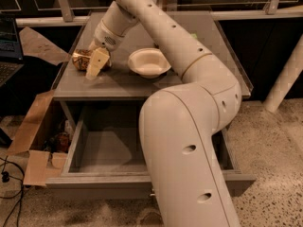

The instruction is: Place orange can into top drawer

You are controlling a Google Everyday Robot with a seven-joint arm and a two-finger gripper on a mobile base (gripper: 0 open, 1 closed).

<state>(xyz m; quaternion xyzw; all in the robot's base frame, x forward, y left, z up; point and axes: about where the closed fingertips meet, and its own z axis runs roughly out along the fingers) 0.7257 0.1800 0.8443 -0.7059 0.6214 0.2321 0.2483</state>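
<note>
The orange can (80, 59) lies on its side at the left end of the grey tabletop (118, 82), shiny gold with a dark pattern. My gripper (97, 63) is right at the can, over its right end and partly covering it. The can still rests on the table. The top drawer (90, 182) is pulled open below the table and its grey floor (106, 150) is bare. My arm crosses the right half of the drawer and hides it.
A cream round bowl (149, 62) stands on the table just right of the gripper. An open cardboard box (33, 138) with clutter sits on the floor left of the drawer. A laptop (8, 44) is at far left. A white post (286, 79) leans at right.
</note>
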